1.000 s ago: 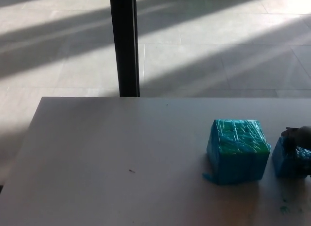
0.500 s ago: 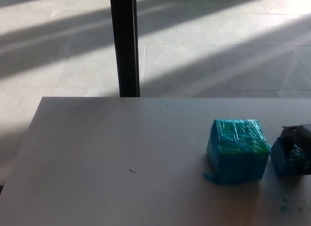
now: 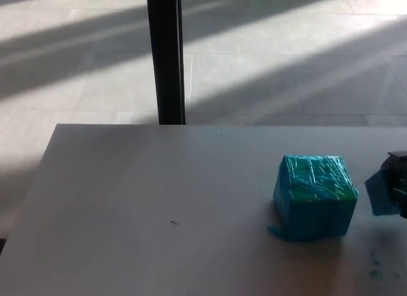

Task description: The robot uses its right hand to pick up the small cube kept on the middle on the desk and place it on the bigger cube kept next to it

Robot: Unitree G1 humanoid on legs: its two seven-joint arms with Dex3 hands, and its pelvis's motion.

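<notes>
The right hand (image 3: 400, 181), at the tabletop's (image 3: 159, 194) right edge, grips the small cube (image 3: 381, 193); the bigger cube (image 3: 314, 195) sits just to its left.

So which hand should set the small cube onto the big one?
Right. The right hand at the picture's right edge already holds the small cube, just beside the bigger cube. The left hand isn't in view.

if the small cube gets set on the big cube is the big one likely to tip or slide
Probably steady: the big cube sits flat on the desk with a broad, level top. Its shiny, wrinkled wrap may be a little slick, so the small cube could slip.
</notes>
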